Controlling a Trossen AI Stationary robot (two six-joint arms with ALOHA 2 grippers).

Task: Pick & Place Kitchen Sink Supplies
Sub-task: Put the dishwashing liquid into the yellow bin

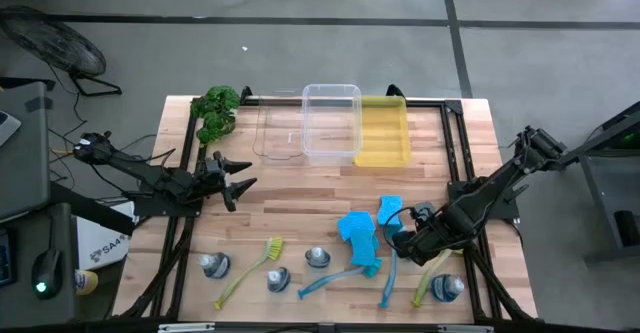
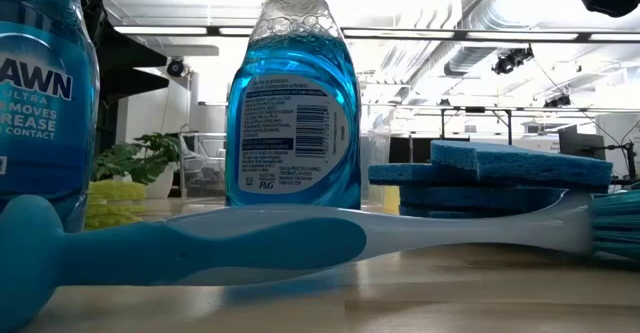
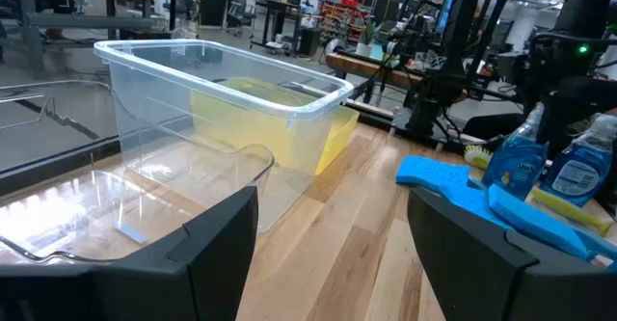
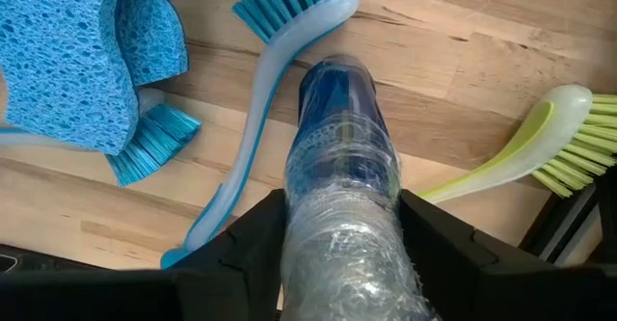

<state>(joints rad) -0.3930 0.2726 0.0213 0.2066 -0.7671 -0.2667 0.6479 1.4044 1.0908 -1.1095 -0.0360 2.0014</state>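
My right gripper (image 1: 403, 238) points down over the near right of the table, shut on a blue-liquid bottle (image 4: 337, 138) whose top is wrapped in clear film. Beside that bottle lie a blue dish brush (image 4: 253, 119), a yellow-green brush (image 4: 525, 147) and blue sponges (image 4: 72, 51). Further bottles (image 1: 213, 265) (image 1: 278, 278) (image 1: 318, 258) stand upright along the near edge. More brushes (image 1: 250, 268) (image 1: 335, 278) lie flat there too. My left gripper (image 1: 240, 181) waits open at the left, level, pointing toward the bins. My right gripper pinches the bottle's film-wrapped upper part (image 4: 342, 254) between its two fingers (image 4: 246, 239), one on each side. The fingers come from above, pointing down. The bottle is upright below them; whether its base stands on the table or is lifted, I cannot tell.
A clear bin (image 1: 331, 123) and a yellow bin (image 1: 383, 133) stand at the far middle, with a clear tray (image 1: 275, 133) to their left. A green leafy plant (image 1: 215, 108) lies at the far left. Bare wood lies between the bins and the supplies.
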